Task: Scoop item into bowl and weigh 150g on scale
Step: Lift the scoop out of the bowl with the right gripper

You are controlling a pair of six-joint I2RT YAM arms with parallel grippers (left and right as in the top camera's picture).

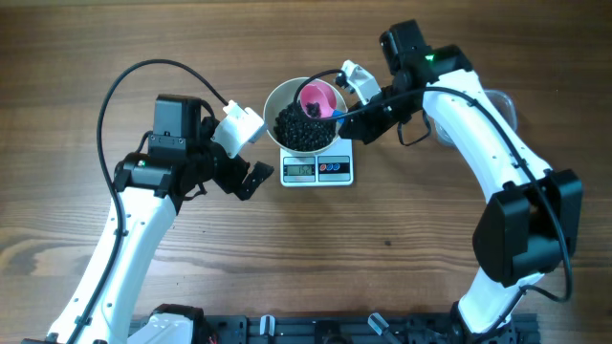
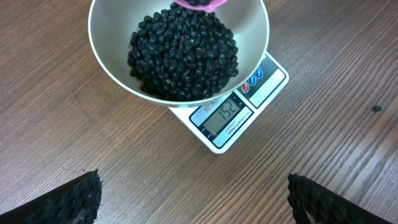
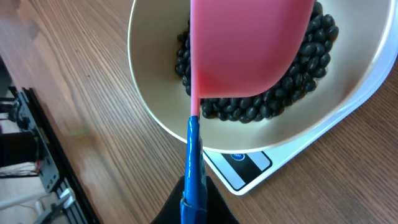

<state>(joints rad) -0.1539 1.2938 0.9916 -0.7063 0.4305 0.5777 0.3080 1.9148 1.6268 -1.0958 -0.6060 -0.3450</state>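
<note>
Pinches the blue handle [image 3: 193, 149] in the right hand [image 3: 194, 208], pressed together tight on it. Carries the pink scoop [image 1: 318, 97] straight out ahead of that hand, over the white bowl [image 1: 273, 100], with a few black beans [image 1: 304, 129] lodged in it. Piles the rest as a dark heap inside the bowl, just below and ahead of the right hand. Rests the bowl on the scale [image 1: 317, 170], right in front of the left hand [image 1: 247, 155] and near it. Reads 152 on the grey display [image 2: 222, 112], on the scale edge nearest the left hand, with three round buttons [image 2: 252, 79] beside it. Spreads the left hand wide, fingertips [image 2: 68, 202] far apart at the bottom corners of its wrist view, gripping nothing, above bare wooden bench [image 2: 74, 137]. Spots one stray bean [image 2: 376, 109] on the bench, off to the right in the left wrist view, well apart from the scale.
</note>
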